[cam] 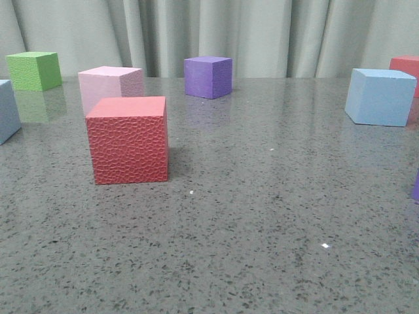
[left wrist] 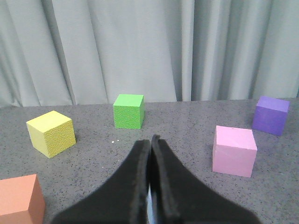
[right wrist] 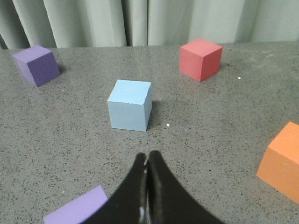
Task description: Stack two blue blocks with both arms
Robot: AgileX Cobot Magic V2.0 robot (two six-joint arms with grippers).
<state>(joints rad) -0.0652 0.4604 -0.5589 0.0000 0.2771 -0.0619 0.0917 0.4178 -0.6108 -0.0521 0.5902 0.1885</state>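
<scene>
Nothing is stacked yet: both blue blocks (cam: 381,96) (cam: 6,110) sit well apart on the counter (cam: 262,216). My left fingers (left wrist: 150,140) and right fingers (right wrist: 147,156) are clenched on nothing (neither touches a cube). Next I judge the right must release and close in on its block.

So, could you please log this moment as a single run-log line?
left gripper: shut, empty | right gripper: shut, empty | right blue block: on table, untouched, ahead of right gripper | left blue block: unstacked
</scene>
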